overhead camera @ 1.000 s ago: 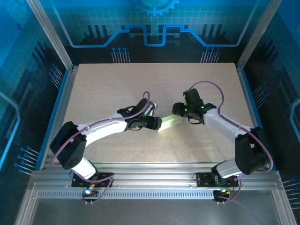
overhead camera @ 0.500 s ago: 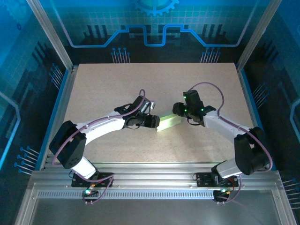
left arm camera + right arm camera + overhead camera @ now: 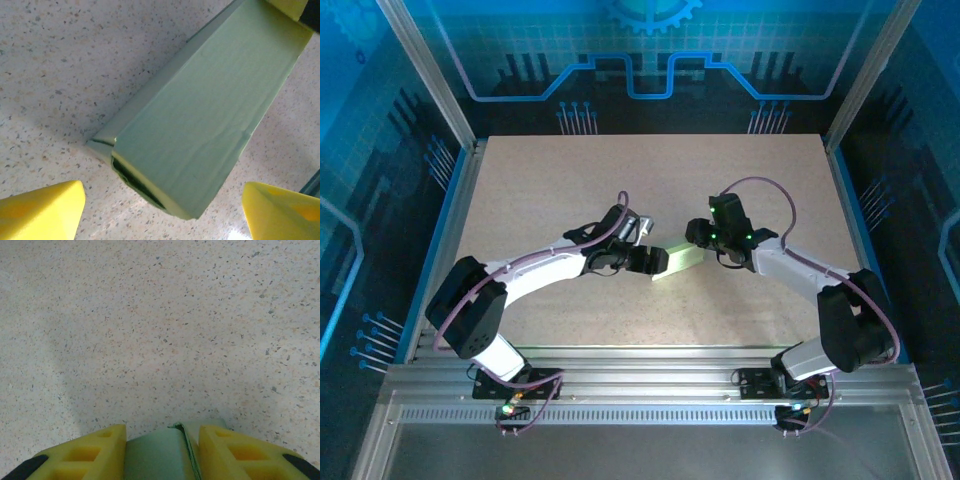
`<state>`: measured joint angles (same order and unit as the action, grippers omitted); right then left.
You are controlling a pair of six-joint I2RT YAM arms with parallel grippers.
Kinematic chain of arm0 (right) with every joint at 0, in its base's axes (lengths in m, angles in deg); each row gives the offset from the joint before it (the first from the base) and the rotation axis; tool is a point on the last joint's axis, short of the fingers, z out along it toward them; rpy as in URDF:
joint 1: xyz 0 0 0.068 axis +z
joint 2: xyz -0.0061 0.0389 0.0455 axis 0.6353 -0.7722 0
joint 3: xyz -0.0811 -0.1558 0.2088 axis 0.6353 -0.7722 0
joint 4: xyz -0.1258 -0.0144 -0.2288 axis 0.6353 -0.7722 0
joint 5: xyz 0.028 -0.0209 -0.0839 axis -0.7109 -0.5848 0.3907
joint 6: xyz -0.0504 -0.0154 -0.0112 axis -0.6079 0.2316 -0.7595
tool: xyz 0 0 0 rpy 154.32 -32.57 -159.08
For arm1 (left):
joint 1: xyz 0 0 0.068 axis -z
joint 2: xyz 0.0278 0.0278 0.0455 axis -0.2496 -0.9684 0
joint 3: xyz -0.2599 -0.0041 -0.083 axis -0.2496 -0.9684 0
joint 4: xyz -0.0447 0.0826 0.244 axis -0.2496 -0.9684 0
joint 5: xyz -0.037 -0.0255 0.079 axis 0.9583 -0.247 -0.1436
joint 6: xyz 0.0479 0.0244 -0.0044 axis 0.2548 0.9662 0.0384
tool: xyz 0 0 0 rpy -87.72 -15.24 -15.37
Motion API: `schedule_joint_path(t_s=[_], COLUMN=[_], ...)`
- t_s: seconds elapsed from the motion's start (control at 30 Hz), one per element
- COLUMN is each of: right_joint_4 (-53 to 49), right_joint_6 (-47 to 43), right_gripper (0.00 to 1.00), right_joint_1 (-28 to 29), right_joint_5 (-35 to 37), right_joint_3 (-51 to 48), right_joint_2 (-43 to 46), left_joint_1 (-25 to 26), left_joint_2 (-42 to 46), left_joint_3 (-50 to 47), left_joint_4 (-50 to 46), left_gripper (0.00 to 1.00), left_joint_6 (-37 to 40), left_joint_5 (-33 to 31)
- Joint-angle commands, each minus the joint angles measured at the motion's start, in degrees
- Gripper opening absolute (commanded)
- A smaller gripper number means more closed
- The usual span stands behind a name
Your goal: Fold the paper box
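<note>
The paper box (image 3: 677,262) is a pale green flat rectangular box held up off the table between my two grippers. In the left wrist view the paper box (image 3: 210,110) shows a dark gap at its near end, where the flap stands slightly ajar. My left gripper (image 3: 653,262) is open, its yellow fingers (image 3: 40,210) spread wide to either side of that end and apart from it. My right gripper (image 3: 700,240) is shut on the box's far end (image 3: 157,457), with the card pressed between both yellow fingers (image 3: 95,452).
The speckled beige table (image 3: 620,180) stretches behind and to both sides of the box. Metal frame rails (image 3: 650,365) run along the near edge, and frame posts (image 3: 450,130) stand at the table's sides.
My left gripper's jaws have spread wide and stand off the box's near end. The right gripper and the box have edged slightly left.
</note>
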<state>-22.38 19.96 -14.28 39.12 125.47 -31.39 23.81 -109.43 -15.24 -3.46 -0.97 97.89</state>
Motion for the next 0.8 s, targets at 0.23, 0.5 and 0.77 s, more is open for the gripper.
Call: schedule_joint_path(t_s=[0.23, 0.5, 0.77], right_joint_4=[-6.8, -6.5, -6.6], right_joint_6=[0.2, 0.1, -0.1], right_gripper=[0.41, 0.41, 0.42], right_joint_1=[1.1, 1.0, 1.1], right_joint_5=[-0.6, -1.0, -1.0], right_joint_3=[-3.2, -3.3, -3.6], right_joint_2=[-2.6, -2.2, -0.9], left_joint_1=[-0.8, -1.9, -2.4], left_joint_2=[7.2, 7.8, 1.8], left_joint_3=[-6.4, -9.8, -8.8], left_joint_4=[12.2, 18.0, 15.2], left_gripper=[0.95, 0.82, 0.65], left_joint_6=[-16.1, -27.2, -28.7], left_joint_5=[0.3, -1.4, -1.4])
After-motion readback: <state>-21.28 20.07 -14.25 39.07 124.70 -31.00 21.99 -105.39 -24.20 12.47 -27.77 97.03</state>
